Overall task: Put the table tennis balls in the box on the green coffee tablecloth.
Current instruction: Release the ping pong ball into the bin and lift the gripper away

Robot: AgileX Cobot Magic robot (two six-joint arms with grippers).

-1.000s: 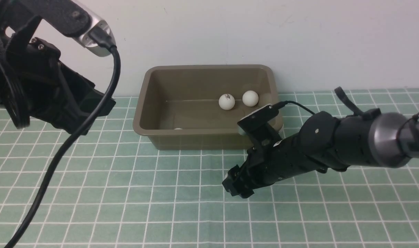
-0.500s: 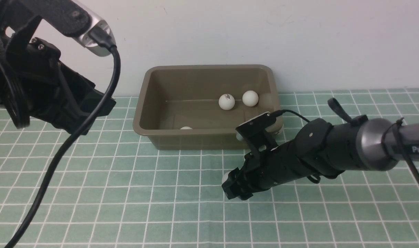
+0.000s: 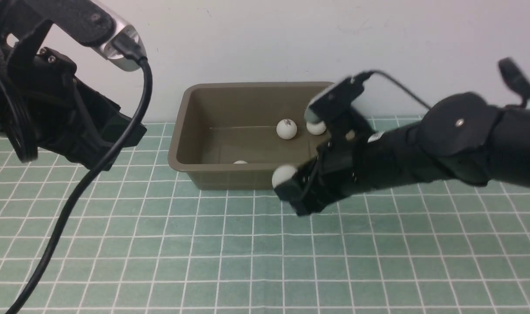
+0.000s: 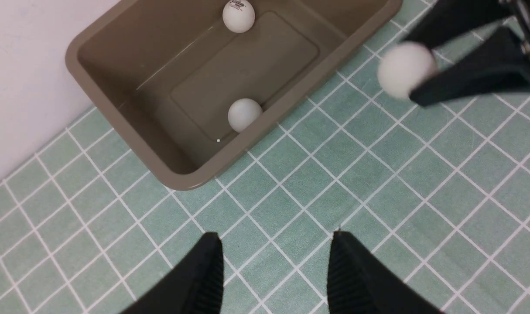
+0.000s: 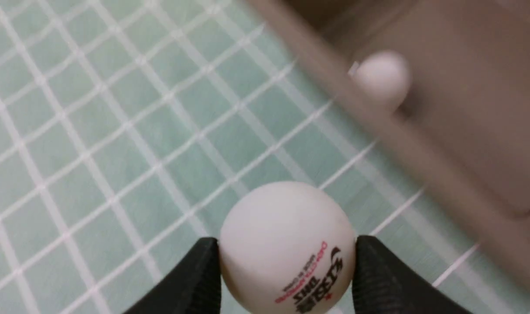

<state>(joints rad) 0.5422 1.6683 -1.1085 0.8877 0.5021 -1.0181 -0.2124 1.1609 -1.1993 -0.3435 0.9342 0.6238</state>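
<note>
The olive-brown box stands on the green coffee tablecloth against the back wall. Three table tennis balls lie in it: one with a logo, one partly hidden behind my right wrist camera, and one just showing over the near rim. My right gripper is shut on another ball, held above the cloth just in front of the box's near wall. The right wrist view shows that ball, logo toward the camera, between both pads. My left gripper hangs open and empty over the cloth, left of the box.
A white wall rises directly behind the box. My left arm's black cable droops across the cloth's left side. The right arm stretches low over the cloth on the right, close to the box's right end.
My right gripper closed on a ball lying on the cloth and lifted it up toward the box's near wall. The ball by the near rim rolled slightly right. The left arm stayed still.
</note>
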